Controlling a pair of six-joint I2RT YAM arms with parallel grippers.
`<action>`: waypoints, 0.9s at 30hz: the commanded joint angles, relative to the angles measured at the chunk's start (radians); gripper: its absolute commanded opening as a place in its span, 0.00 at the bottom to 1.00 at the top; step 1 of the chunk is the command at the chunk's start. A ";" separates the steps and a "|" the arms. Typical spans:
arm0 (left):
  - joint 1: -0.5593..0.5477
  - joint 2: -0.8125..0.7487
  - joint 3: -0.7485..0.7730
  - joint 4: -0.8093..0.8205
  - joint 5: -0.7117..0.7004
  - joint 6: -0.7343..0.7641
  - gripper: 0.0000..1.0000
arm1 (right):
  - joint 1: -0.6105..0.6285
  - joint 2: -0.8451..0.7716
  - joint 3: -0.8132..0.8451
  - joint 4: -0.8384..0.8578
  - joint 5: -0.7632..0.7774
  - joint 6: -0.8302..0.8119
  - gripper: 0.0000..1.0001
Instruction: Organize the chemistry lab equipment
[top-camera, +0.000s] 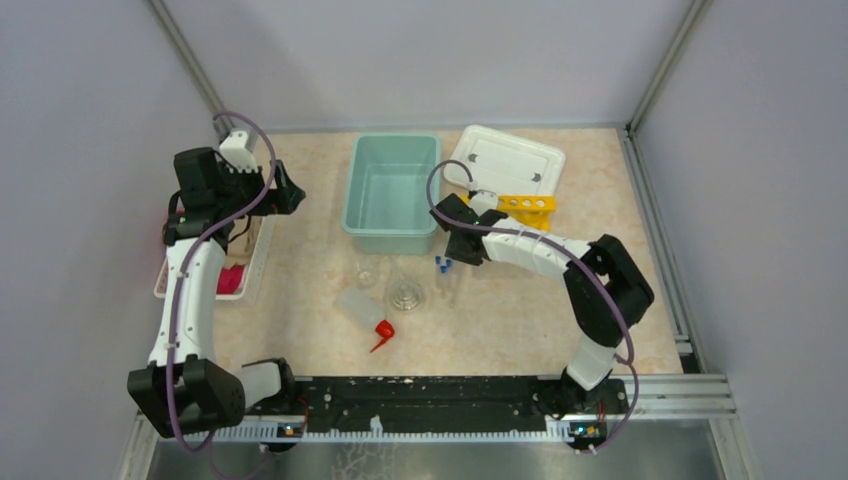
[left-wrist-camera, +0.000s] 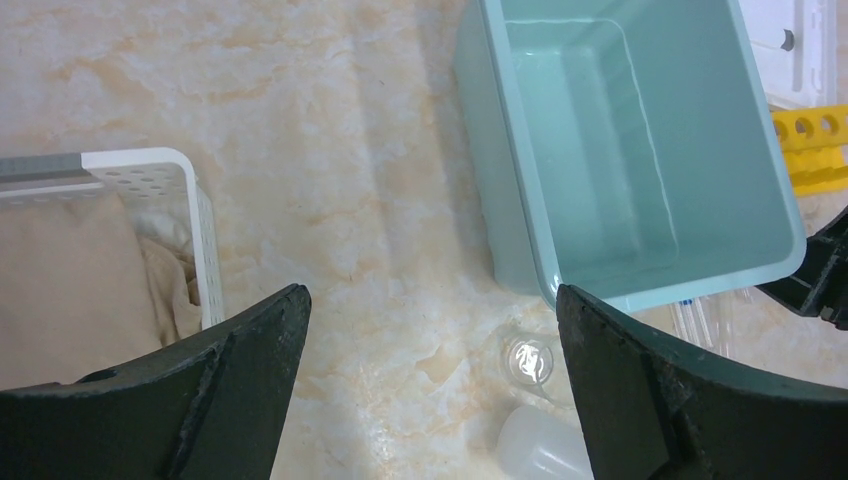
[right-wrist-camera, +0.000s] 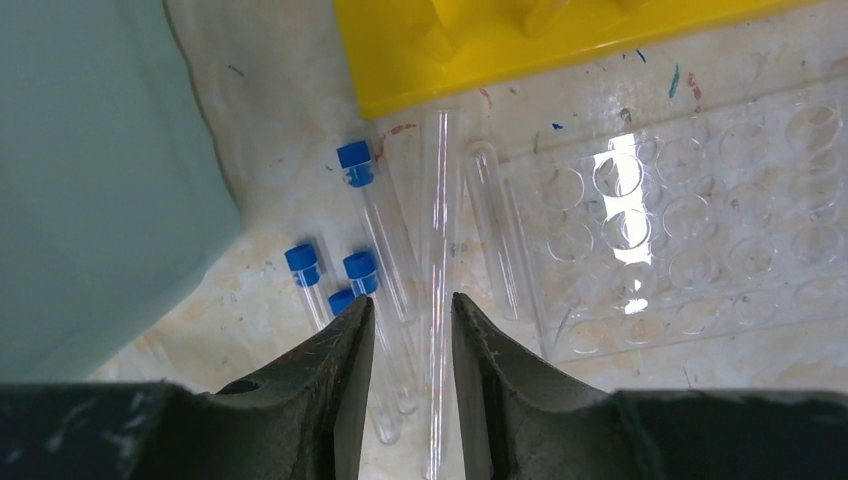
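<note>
Several small clear blue-capped tubes lie on the table beside the teal bin, also seen from above. An uncapped clear tube lies lengthwise in the narrow gap of my right gripper, which hovers just over it, jaws partly open and not touching it. The yellow holed rack stands just beyond. A glass flask, a small beaker and the squeeze bottle with its red spout sit mid-table. My left gripper is wide open and empty, high above bare table.
A teal bin stands at the centre back, with a white lid to its right. A clear well plate lies next to the tubes. The white slatted basket with tan and pink cloths is at the left edge.
</note>
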 joint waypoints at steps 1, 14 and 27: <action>0.007 -0.020 -0.007 0.008 0.018 0.004 0.99 | 0.009 0.032 0.061 -0.001 0.058 0.044 0.33; 0.008 -0.030 0.000 0.005 0.043 0.008 0.99 | -0.007 0.128 0.037 0.026 0.058 0.070 0.33; 0.008 -0.022 0.024 -0.005 0.112 -0.003 0.99 | -0.014 0.140 0.013 0.066 0.020 0.034 0.29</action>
